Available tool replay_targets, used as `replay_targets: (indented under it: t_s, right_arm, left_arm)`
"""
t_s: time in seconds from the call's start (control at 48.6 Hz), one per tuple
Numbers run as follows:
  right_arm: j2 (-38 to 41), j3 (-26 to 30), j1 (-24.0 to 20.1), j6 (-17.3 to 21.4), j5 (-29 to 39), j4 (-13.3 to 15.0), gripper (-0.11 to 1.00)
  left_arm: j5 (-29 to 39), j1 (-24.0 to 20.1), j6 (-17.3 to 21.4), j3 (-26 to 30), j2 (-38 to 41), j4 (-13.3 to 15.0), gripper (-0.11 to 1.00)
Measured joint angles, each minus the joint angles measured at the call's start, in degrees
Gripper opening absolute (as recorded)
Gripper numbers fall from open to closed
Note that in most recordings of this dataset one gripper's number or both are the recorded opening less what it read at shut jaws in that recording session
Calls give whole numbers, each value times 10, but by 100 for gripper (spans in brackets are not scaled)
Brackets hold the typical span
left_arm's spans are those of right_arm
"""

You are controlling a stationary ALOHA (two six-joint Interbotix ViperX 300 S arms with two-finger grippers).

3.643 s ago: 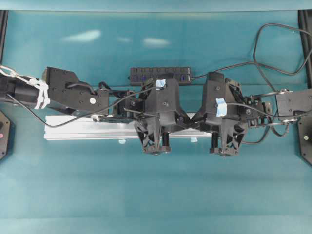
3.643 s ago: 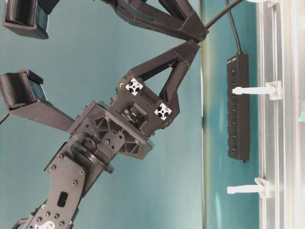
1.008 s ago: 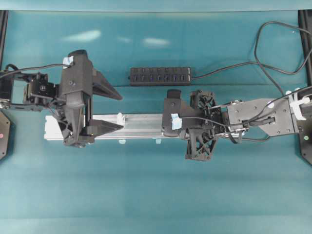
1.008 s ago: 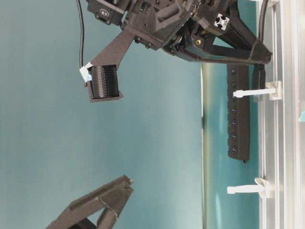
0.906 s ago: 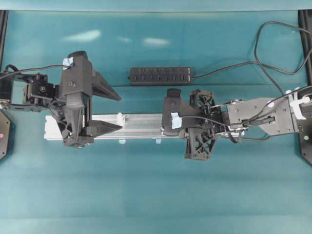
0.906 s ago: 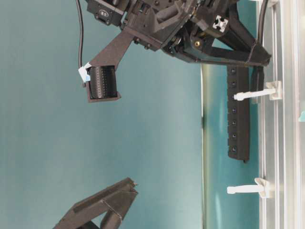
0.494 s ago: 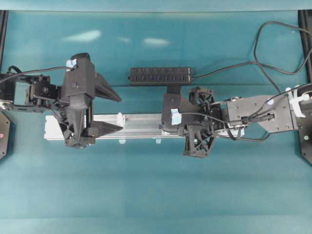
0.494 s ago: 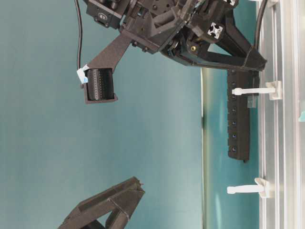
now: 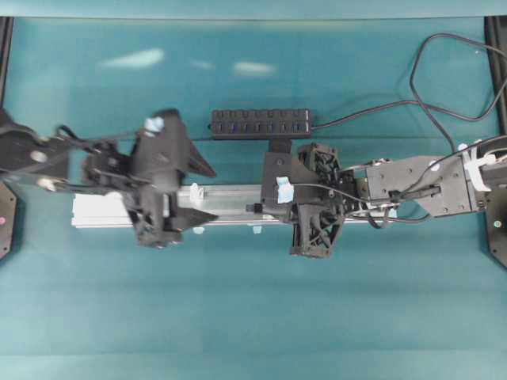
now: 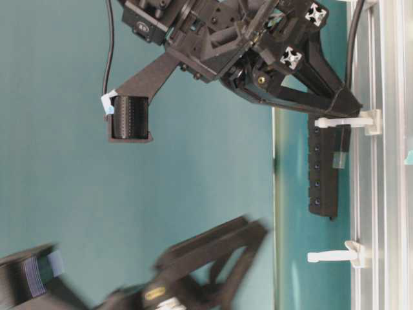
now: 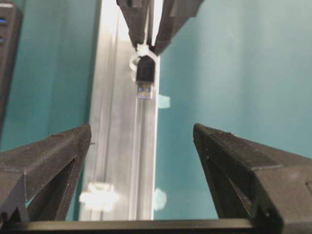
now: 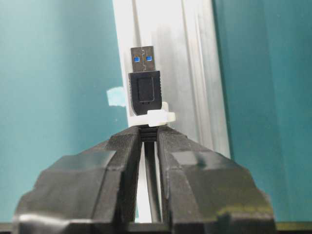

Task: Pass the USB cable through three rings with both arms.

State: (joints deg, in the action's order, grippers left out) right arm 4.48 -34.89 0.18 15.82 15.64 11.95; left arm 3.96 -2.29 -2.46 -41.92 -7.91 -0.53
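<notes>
My right gripper (image 12: 148, 132) is shut on the thin black USB cable (image 12: 152, 185) just behind its plug (image 12: 144, 87). The plug pokes out through a small white ring (image 12: 156, 117) on the silver rail (image 12: 195, 58). In the left wrist view the plug (image 11: 145, 78) points at my left gripper (image 11: 141, 129), which stands wide open and empty a short way off. A second ring (image 11: 97, 197) sits on the rail between the left fingers (image 11: 58, 156). Overhead, the left gripper (image 9: 212, 192) straddles that ring (image 9: 194, 192). The table-level view shows two rings (image 10: 342, 121) (image 10: 335, 256).
A black multi-port hub (image 9: 260, 123) lies behind the rail (image 9: 103, 210), and its cable (image 9: 444, 71) loops to the back right. Pale blue tape tabs (image 9: 198, 230) (image 9: 256, 230) stick to the teal table along the rail's front edge.
My left arm has swung right along the rail towards the plug, still open. The right gripper has crept a little left, keeping its hold on the cable.
</notes>
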Motion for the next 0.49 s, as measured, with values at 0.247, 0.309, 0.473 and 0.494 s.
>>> replay_targets:
  t_s: [0.247,0.309,0.473,0.494]
  right_arm:
    - [-3,-11,0,0,-6,0,-6]
    - [-4,-12,0,0,-8,0,-6]
    - [-4,-13,0,0,-18,-1,-6]
    - [-4,-14,0,0,-18,-1,-6]
  left_arm:
    - [-47,1,0,23,78,0,95]
    - [-50,1,2,30,97,0,95]
    - [-60,2,6,57,135,-1,95]
    - [-61,2,6,60,139,0,95]
